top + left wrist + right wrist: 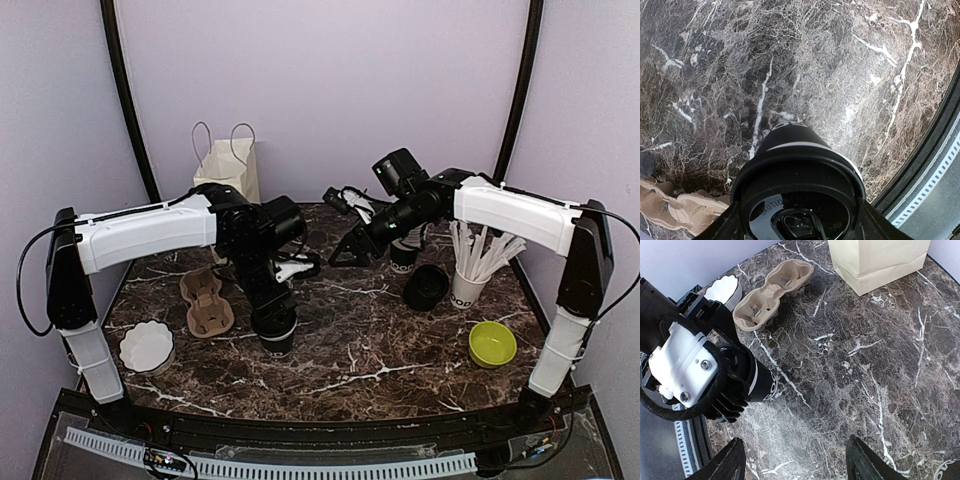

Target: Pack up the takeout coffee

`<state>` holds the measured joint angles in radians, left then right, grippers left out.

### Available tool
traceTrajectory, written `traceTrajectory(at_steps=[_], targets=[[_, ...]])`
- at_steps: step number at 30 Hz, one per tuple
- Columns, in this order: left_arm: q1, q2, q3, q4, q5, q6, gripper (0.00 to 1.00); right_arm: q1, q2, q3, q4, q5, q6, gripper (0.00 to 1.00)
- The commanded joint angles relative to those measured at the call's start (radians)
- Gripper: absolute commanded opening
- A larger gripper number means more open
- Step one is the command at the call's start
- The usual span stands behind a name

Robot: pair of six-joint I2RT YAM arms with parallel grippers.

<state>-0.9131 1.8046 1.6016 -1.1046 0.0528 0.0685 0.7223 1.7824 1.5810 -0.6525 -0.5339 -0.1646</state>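
Note:
My left gripper (268, 308) is shut on a takeout coffee cup (276, 338), black-banded with a black lid, held upright at the table's front middle. In the left wrist view the lid (799, 210) fills the space between my fingers (722, 227), which press on both its sides. The right wrist view shows the same cup (759, 385) under the left arm. A second coffee cup (403, 258) stands behind my right arm, partly hidden. My right gripper (347, 255) hangs open over bare marble (805, 405), with nothing between its fingertips (735, 460).
A brown cardboard cup carrier (205, 300) lies left of the held cup. Behind it stands a paper bag (228, 165). A white fluted bowl (147, 346) sits at front left. At right are a black lid (427, 287), a cup of white sticks (468, 285) and a green bowl (492, 343).

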Motion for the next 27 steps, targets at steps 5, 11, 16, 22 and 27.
traceTrajectory(at_steps=[5, 11, 16, 22, 27], targets=[[-0.005, 0.013, -0.016, 0.025, 0.032, 0.013, 0.93, 0.012, -0.002, -0.001, 0.007, -0.002, -0.010, 0.69], [-0.005, -0.016, -0.015, 0.036, 0.022, 0.008, 0.99, 0.012, 0.000, 0.002, 0.005, -0.005, -0.009, 0.69], [-0.005, -0.041, -0.006, 0.033, 0.009, -0.003, 0.99, 0.012, 0.004, 0.012, -0.001, -0.009, -0.006, 0.69], [-0.006, -0.090, 0.014, 0.025, -0.007, -0.023, 0.99, 0.015, 0.004, 0.014, -0.005, -0.007, -0.006, 0.70], [-0.001, -0.182, 0.004, 0.059, -0.031, -0.052, 0.99, 0.015, -0.015, -0.004, 0.002, 0.018, 0.012, 0.70]])
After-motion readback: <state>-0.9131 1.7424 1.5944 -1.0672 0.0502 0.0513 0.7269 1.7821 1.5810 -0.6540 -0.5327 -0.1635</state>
